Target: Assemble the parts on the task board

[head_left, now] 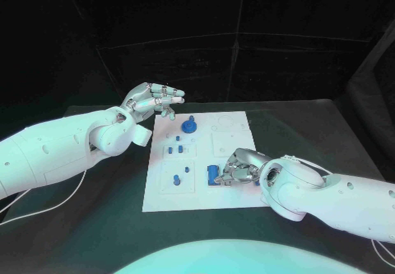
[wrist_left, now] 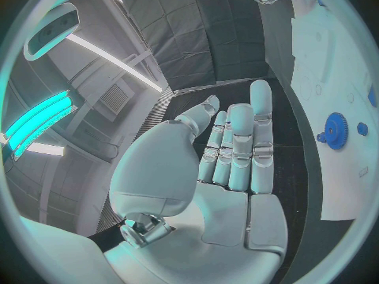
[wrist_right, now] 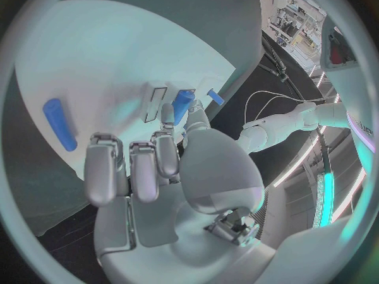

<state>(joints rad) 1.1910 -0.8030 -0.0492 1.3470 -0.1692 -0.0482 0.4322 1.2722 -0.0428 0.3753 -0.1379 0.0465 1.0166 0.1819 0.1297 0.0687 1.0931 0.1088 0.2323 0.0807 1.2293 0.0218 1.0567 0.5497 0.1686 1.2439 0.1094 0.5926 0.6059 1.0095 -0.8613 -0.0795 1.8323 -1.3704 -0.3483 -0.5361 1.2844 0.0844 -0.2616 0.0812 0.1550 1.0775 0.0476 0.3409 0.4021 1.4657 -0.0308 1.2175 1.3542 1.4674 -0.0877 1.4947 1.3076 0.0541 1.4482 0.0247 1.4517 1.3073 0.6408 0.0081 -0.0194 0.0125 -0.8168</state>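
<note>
The white task board (head_left: 230, 128) lies mid-table with several small blue parts on it. A blue gear (head_left: 190, 125) (wrist_left: 335, 130) stands near its far edge, and a small blue peg (head_left: 171, 115) stands just beyond it. My left hand (head_left: 154, 100) (wrist_left: 229, 158) hovers above the board's far left corner, its fingers apart with nothing in them. My right hand (head_left: 236, 169) (wrist_right: 158, 164) hovers above the board's near right part. Its thumb and a finger are near an upright blue block (head_left: 213, 172) (wrist_right: 183, 104).
Short blue pegs (head_left: 174, 150) stand in a row on the board's left half, and two more (head_left: 175, 181) sit nearer me. A long blue bar (wrist_right: 59, 124) lies on the board beside my right hand. Black table (head_left: 313, 131) surrounds the board.
</note>
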